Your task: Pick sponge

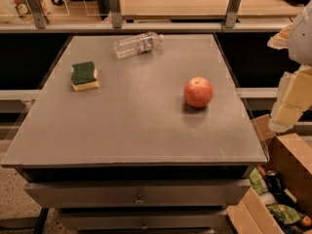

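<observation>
Three things lie on the grey surface (136,130) in our camera view: sponge, bottle, apple.
— Where do we see the sponge (84,75)?
— Far left part, green side up, well apart from the red apple (198,92) on the right. The clear bottle (138,44) lies on its side near the far edge.
— And the gripper (288,106)?
— Beyond the surface's right edge, above a cardboard box (292,165). It is wide open.
</observation>
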Controlling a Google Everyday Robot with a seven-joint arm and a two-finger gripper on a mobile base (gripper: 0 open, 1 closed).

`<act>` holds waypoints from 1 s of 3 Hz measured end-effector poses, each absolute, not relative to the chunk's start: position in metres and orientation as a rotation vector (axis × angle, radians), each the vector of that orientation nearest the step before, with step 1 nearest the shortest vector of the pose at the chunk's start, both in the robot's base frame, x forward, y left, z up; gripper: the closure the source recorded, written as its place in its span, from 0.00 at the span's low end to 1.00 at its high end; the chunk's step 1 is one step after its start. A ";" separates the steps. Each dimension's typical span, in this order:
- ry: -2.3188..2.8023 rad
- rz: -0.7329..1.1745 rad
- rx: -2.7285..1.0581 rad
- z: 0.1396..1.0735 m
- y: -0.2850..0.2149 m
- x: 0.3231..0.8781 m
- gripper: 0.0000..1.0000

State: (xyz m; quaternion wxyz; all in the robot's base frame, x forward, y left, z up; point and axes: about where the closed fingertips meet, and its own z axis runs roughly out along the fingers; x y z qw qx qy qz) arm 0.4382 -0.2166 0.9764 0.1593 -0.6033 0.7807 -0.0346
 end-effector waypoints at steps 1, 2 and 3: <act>2.231 -0.099 -1.724 0.976 -0.217 0.438 0.00; 2.182 -0.078 -1.763 0.976 -0.198 0.466 0.00; 2.123 -0.052 -1.804 0.971 -0.170 0.503 0.00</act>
